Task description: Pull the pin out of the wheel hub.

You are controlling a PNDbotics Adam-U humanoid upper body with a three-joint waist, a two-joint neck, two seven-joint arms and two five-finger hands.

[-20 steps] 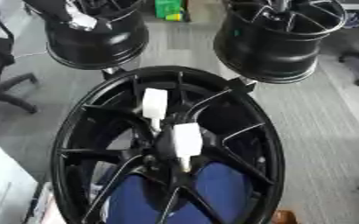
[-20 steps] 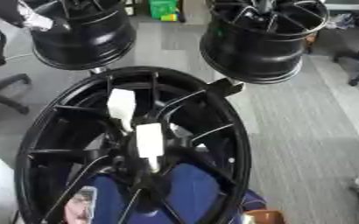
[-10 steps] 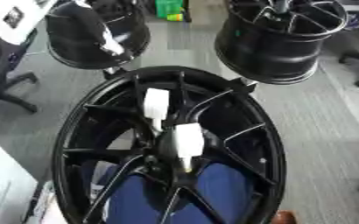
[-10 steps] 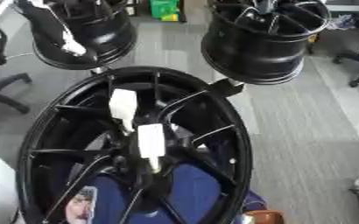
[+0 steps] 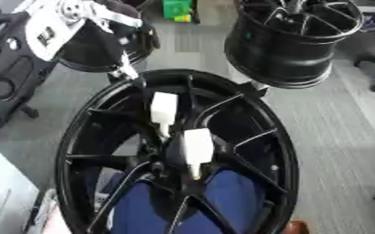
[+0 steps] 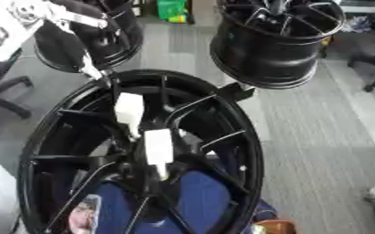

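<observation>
The black wheel hub (image 5: 179,155) stands before the robot; two white pins (image 5: 197,147) sit among its spokes near the centre. The left hand (image 5: 78,20), fingers extended and empty, hovers above the rim's upper-left edge.

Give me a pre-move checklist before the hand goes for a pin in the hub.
1. Pins in view: ok. Two white pins sit in the hub of the big black wheel, an upper pin and a lower pin.
2. Pins clear of obstruction: ok. Nothing covers either one.
3. Left hand position: not ok. It is at the upper left, above the wheel's rim, not at a pin.
4. Left hand state: ok. A finger slants down toward the rim; nothing held.
5. Right hand: cannot tell. It shows in neither view.
6. Pins seated or loose: cannot tell.
</observation>
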